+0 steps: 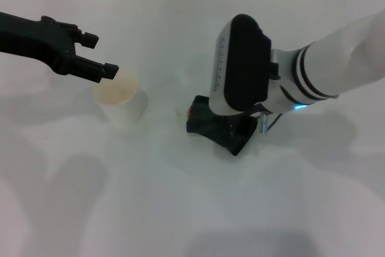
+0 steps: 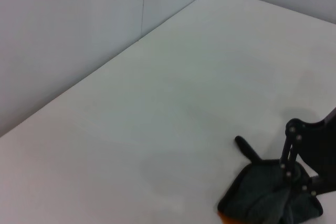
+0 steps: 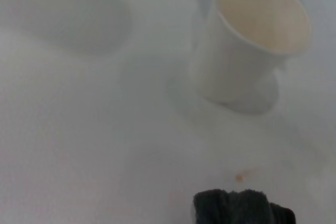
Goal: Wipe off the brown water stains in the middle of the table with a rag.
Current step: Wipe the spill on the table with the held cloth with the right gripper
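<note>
Rag (image 1: 219, 129), a dark green-black wad, lies on the white desk (image 1: 180, 209) just past the centre of the head view toward 4 o'clock, pressed under the right gripper (image 1: 231, 133). That gripper's fingers are mostly hidden beneath its big white-and-black wrist housing; in the left wrist view they (image 2: 294, 174) appear clenched on the cloth (image 2: 268, 195), with one thin dark strip of it lying flat on the desk. The brown water stains (image 1: 190, 112) show only as a faint speck on the desk beside the rag, at about 9 o'clock from the wad; the orange at the cloth's lower edge is part of the rag in the left wrist view (image 2: 224, 216). The same tiny brown speck (image 3: 239, 177) sits on the desk just beyond the rag (image 3: 239, 208) in the right wrist view, between it and the cup (image 3: 252, 40).

The translucent white cup (image 1: 122, 100) stands upright at 9 o'clock from the rag, well apart from it, its inside tinted pale tan. The left gripper (image 1: 99, 55) hovers at 10 o'clock in the head view, just above the cup's rim, its fingers spread and holding nothing.
</note>
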### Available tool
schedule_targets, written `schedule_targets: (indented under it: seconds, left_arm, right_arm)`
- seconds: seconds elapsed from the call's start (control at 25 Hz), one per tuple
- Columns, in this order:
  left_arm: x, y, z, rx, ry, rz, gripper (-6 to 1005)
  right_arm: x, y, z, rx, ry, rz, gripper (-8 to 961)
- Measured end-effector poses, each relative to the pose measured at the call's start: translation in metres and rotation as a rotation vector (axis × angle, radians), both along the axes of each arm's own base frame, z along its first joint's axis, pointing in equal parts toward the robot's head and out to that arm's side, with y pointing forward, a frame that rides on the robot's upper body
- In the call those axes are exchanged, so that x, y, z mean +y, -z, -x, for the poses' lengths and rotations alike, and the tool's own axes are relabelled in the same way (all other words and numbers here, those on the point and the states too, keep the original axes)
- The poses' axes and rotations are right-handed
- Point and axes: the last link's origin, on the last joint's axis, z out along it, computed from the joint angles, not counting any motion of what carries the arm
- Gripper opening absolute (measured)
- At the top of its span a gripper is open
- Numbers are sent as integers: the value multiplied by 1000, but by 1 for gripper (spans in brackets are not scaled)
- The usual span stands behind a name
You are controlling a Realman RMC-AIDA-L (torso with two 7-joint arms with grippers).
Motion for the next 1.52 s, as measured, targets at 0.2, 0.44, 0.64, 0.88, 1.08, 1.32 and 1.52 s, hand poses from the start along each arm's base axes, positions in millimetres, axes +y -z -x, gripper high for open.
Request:
schedule_targets:
  seconds: [0.2,0.44,0.64,0.88,1.08,1.32,1.52]
  left_arm:
    - [2,2,-3,0,7,1,891]
    - [2,3,-3,2,7,-2,891]
    - [2,3,-2,3,6,-5,891]
    - [2,4,-2,3,5,-4,891]
    - [2,4,-2,2,5,-3,891]
    - [2,5,-2,2,3,-3,891]
    - [2,5,-2,2,4,-4,891]
  right_arm:
    - [-7,11,5,-24,-44,30,65]
    - [-25,25,12,-57,-114,94,64]
    - [-30,27,18,-40,-142,100,64]
    - [-2,24,12,-14,-113,1,64]
    - [28,20,-4,-42,-16,-75,64]
    - [28,16,-4,-23,11,-86,63]
    - [-1,18,6,-35,-49,-1,63]
